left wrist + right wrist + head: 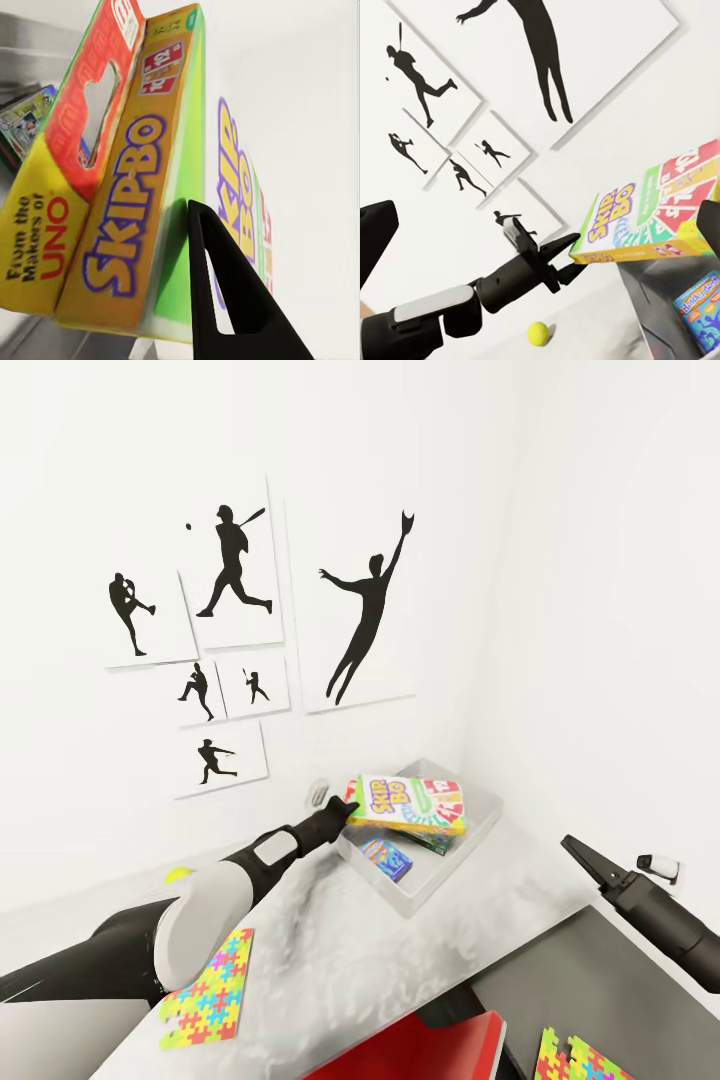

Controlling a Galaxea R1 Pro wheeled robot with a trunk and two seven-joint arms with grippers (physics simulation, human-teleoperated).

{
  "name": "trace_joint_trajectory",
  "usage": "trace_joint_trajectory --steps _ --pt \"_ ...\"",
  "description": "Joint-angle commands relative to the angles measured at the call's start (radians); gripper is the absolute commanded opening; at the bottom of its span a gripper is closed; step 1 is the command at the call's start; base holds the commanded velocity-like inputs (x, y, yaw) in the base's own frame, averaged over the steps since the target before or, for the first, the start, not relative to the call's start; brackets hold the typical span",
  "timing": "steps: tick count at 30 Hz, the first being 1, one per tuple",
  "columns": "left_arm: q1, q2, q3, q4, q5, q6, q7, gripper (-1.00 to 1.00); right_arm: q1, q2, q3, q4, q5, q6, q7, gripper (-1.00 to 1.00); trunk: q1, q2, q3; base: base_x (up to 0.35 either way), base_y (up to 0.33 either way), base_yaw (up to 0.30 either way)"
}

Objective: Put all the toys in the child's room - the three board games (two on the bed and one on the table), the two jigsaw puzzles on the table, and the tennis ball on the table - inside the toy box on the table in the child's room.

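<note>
The left gripper (345, 812) is pinching the Skip-Bo board game (412, 804) by its edge, holding it above the toy box (470, 844), apparently for dropping in.

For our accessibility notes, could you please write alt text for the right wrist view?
The left claw holds a yellow and green Skip-Bo game box by one end above the grey toy box, where a blue game box lies. A tennis ball rests on the table below the arm, with baseball silhouette pictures on the white wall behind.
</note>
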Motion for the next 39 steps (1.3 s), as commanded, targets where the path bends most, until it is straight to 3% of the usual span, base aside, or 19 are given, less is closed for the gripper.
trace_joint_trajectory --steps 1,9,17,25,39 --pt "-0.001 0.000 0.008 0.001 0.003 0.009 -0.004 -1.00 -0.001 0.000 0.000 0.000 -0.003 0.006 0.002 1.00 0.001 -0.002 -0.002 0.000 0.000 0.000" --pt "0.000 0.000 0.014 0.002 0.004 0.057 -0.042 -1.00 -0.001 0.005 0.001 -0.002 -0.002 0.006 0.004 1.00 0.001 -0.002 -0.002 0.000 0.000 0.000" --pt "0.005 0.000 0.024 0.000 0.014 0.063 -0.146 -1.00 -0.001 0.000 0.004 -0.004 -0.005 0.008 0.002 1.00 0.001 -0.002 -0.002 0.000 0.000 0.000" --pt "0.005 0.000 0.025 -0.003 0.056 0.061 -0.150 -1.00 -0.001 0.007 0.004 -0.004 -0.006 0.006 0.006 1.00 0.001 -0.002 -0.002 0.000 0.000 0.000" --pt "0.006 0.000 0.025 -0.003 0.061 0.060 -0.149 -1.00 -0.001 0.009 0.004 -0.004 -0.006 0.006 0.006 1.00 0.001 -0.002 -0.002 -0.054 -0.020 -0.001"
